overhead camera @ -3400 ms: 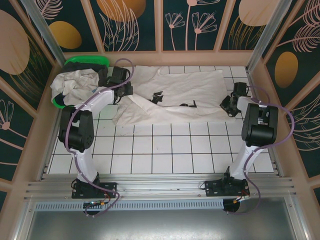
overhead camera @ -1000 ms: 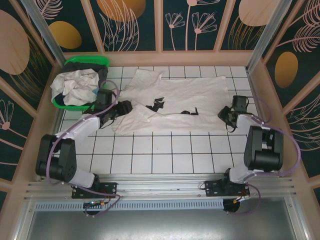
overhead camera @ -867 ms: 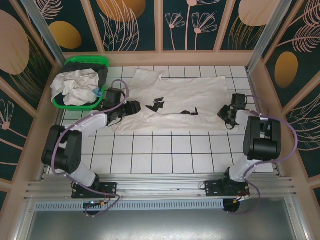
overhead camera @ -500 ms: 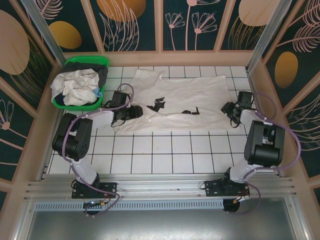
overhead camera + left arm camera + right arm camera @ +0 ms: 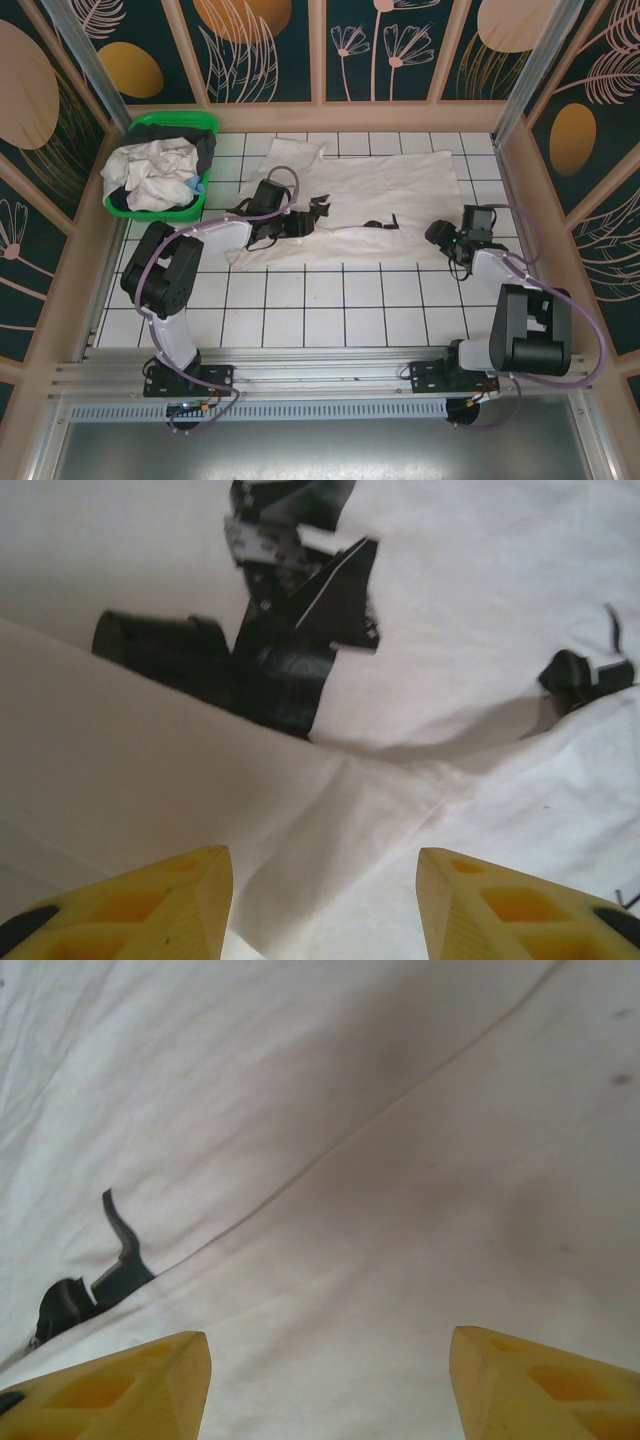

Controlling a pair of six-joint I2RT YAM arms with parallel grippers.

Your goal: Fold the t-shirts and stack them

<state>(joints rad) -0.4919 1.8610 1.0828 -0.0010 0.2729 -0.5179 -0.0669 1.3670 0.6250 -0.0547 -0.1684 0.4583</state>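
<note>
**Surface.** Table [image 5: 330, 300] of white square tiles with dark joints. An aluminium rail [image 5: 320, 372] runs along the lower edge of the top view.

**Enclosure.** Wood-framed wall panels [image 5: 270, 50], dark, painted with pale leaves, flowers and orange ovals, on three sides.

**Item 1.** T-shirt [image 5: 390, 185], off-white, spread flat across the upper centre of the tiles, its lower edge folded over. The black angular print [image 5: 318, 208] is partly covered by that fold.

**Item 2.** Green basket [image 5: 175, 122], upper left corner, holding crumpled shirts [image 5: 155, 175].

**Item 3.** Left gripper [image 5: 290, 222], over the shirt's left part beside the print. Its yellow fingers [image 5: 150, 900] stand apart above the fold, gripping nothing.

**Item 4.** Right gripper [image 5: 437, 235], at the shirt's lower right edge. Its jaws stand wide apart over plain cloth, gripping nothing.
</note>
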